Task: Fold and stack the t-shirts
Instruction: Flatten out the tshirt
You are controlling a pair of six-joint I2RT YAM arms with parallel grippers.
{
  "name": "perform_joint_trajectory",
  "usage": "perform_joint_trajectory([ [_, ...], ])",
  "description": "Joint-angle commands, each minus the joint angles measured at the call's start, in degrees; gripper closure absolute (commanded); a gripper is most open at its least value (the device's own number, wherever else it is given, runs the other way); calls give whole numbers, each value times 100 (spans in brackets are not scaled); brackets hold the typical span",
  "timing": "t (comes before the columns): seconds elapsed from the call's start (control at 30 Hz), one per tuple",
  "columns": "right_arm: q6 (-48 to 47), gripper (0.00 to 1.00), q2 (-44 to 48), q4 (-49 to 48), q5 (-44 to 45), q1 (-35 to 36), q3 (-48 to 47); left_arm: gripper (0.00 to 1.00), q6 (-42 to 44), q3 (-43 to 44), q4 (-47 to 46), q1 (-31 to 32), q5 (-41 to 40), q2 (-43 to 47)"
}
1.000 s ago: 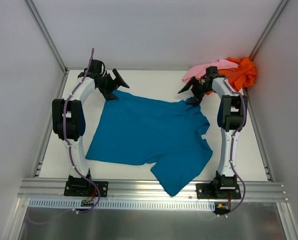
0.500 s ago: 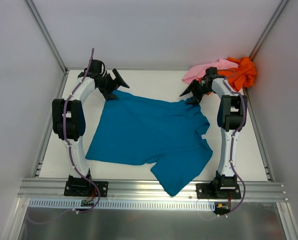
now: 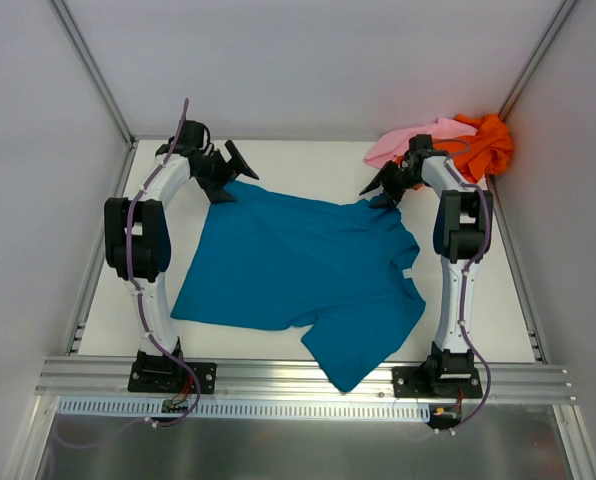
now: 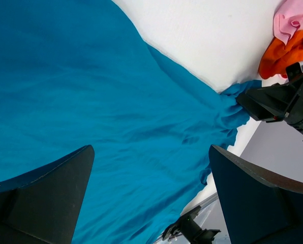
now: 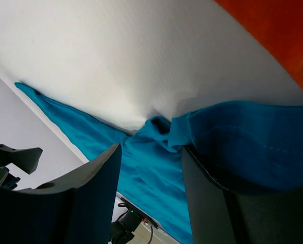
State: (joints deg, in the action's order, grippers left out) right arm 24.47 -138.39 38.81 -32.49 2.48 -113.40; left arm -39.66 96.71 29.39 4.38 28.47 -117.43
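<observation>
At the near edge, a corner of the teal shirt (image 3: 298, 270) is draped over the rail (image 3: 98, 376). The rest is spread across the middle of the table (image 3: 308, 165), skewed and creased along its right side. It is judged not yet flat enough to fold, which would explain why both arms are reached out to its far edge. At the far left corner of the cloth the left gripper (image 3: 232, 176) is held well above the fabric. Its fingers (image 4: 44, 198) are spread wide with nothing between them, presumably so that the corner can be taken. At the far right corner the right gripper (image 3: 381, 192) is set low against the table. Its jaws are narrowed about a bunched fold of teal cloth (a gap is seen between them in the wrist view). Whether the cloth is actually pinched cannot be told. Beyond that, in the far right corner, the pink shirt (image 3: 418, 135) and the orange shirt (image 3: 488, 145) are left heaped together unfolded, probably kept out of the way until the teal one is done. No stack is begun.
</observation>
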Motion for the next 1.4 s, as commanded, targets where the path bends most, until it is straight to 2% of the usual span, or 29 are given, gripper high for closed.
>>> perform_joint_trajectory([
  [0.0, 14, 46, -285, 127, 657, 139, 29, 1, 108, 103, 199, -69, 62, 255],
  [0.03, 66, 46, -259, 40, 630, 139, 46, 1, 108, 129, 216, -60, 62, 264],
  [0.1, 215, 66, -215, -258, 517, 174, 212, 1, 134, 138, 278, -60, 27, 308],
  [0.2, 400, 75, -259, -400, 402, 191, 196, 1, 186, 190, 366, -60, 1, 343],
  [0.23, 436, 82, -285, -418, 393, 191, 170, 1, 187, 191, 383, -60, 1, 335],
  [0.37, 436, 88, -338, -383, 384, 183, -23, 1, 169, 226, 392, -60, -8, 335],
  [0.43, 401, 96, -338, -365, 366, 174, -94, 1, 152, 252, 392, -60, 1, 317],
  [0.5, 401, 100, -312, -461, 323, 174, -77, 1, 151, 279, 392, -60, 1, 308],
  [0.67, 533, 100, -206, -1042, 190, 174, -32, 1, 160, 252, 419, -60, 1, 317],
  [0.87, 673, 99, -803, -1006, 7, 165, -971, 1, 178, 77, 436, -69, -25, 422],
  [1.17, 1420, 95, -1357, -2068, -635, 147, -1236, 1, 266, -178, 533, -60, -113, 694],
  [1.23, 1604, 88, -1454, -2254, -732, 156, -1307, 1, 266, -178, 542, -60, -131, 712],
  [1.27, 1657, 81, -1541, -2411, -811, 148, -1359, 1, 266, -187, 551, -60, -131, 721],
  [1.3, 1684, 57, -1568, -2439, -812, 147, -1490, 1, 266, -179, 568, -60, -140, 747],
  [1.33, 1701, 1, -1603, -2491, -820, 147, -1561, 1, 274, -196, 568, -60, -157, 756],
  [1.37, 1754, 0, -1699, -2666, -864, 147, -1640, 1, 275, -213, 568, -60, -166, 782],
])
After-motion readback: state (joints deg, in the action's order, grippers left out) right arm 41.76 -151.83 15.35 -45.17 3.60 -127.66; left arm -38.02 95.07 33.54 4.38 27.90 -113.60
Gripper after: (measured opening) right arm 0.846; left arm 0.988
